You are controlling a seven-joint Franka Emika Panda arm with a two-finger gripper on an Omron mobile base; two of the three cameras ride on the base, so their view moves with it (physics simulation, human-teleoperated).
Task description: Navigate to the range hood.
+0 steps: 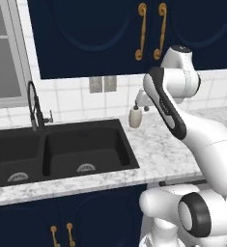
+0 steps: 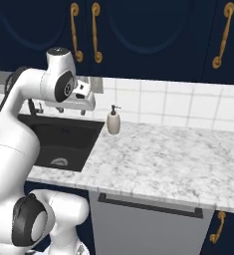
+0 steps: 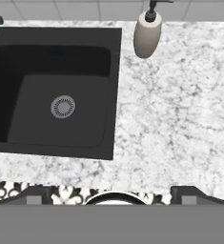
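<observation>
The range hood is out of view. My gripper [image 1: 140,102] hangs over the right edge of the black sink, below the navy wall cabinets [image 1: 110,34]. From the right base camera the gripper [image 2: 85,105] sits beside the soap dispenser. It is open: in the hand view its fingertips [image 3: 37,194] stand far apart with nothing between them, and it looks straight down at the sink's right basin and the counter.
A black double sink [image 1: 62,149] with a dark faucet [image 1: 35,106] is set into the white marble counter [image 2: 163,154]. A beige soap dispenser [image 2: 113,122] stands at the tiled wall. A grey dishwasher front [image 2: 148,224] is under the counter. A window [image 1: 4,53] is at the far left.
</observation>
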